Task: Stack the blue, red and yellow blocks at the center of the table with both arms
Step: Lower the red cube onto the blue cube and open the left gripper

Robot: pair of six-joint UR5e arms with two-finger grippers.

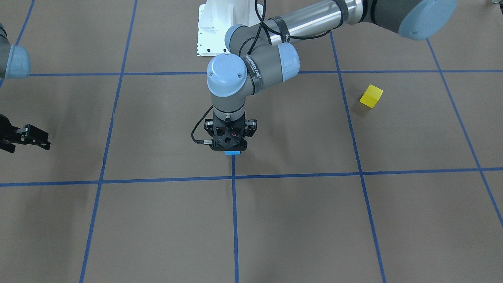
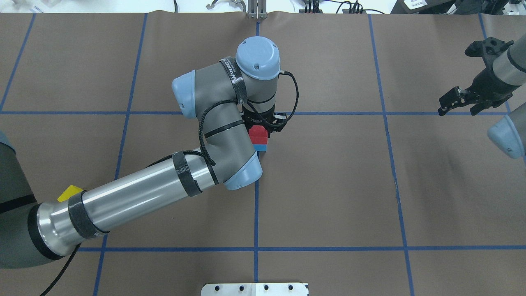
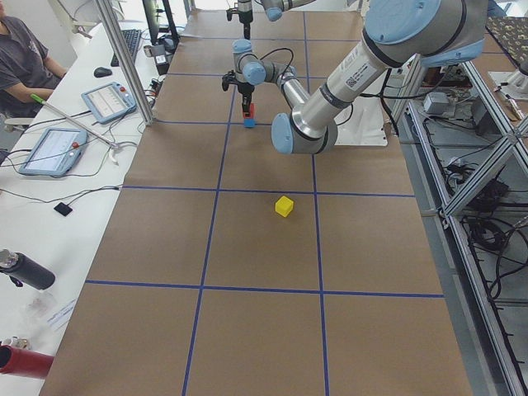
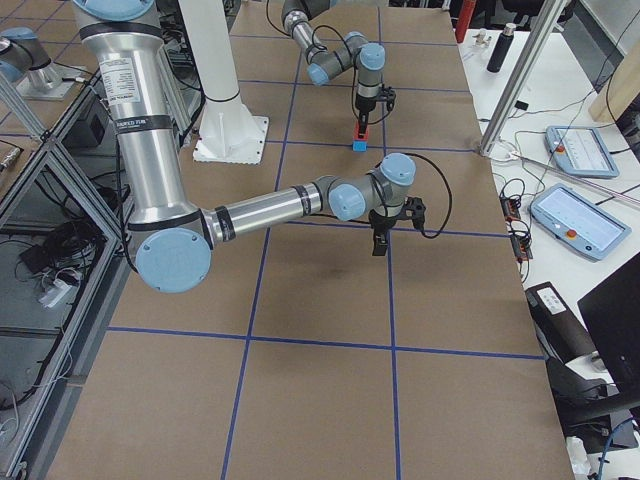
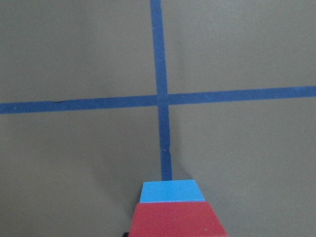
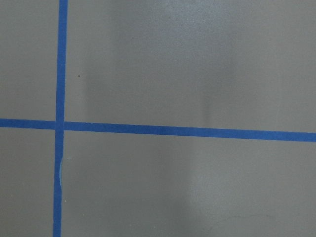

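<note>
You have two of the three blocks in place. The blue block (image 2: 259,147) sits on the table (image 2: 328,185) at the middle, on a tape line near a crossing. The red block (image 2: 258,133) rests squarely on top of it. The left wrist camera shows the same thing: red over blue, edges roughly in line.

Your left gripper (image 1: 228,142) points straight down over this pair, with its fingers reaching down at the red block. I cannot tell from these views whether the jaws are pinching the red block or have let it go, because the wrist and the gripper body hide the contact. I judge this to be the step of setting red on blue, at or near the release.

The yellow block (image 1: 371,96) is the one left to do. It lies alone on the robot's left side of the table, well apart from the pair and partly under the left forearm in the overhead view.

Your right gripper (image 2: 460,105) hangs off to the robot's right, far from every block, jaws spread and holding nothing. Its wrist camera sees only bare table and tape.

What remains is to make sure the red block is free, fetch the yellow one and cap the stack.
</note>
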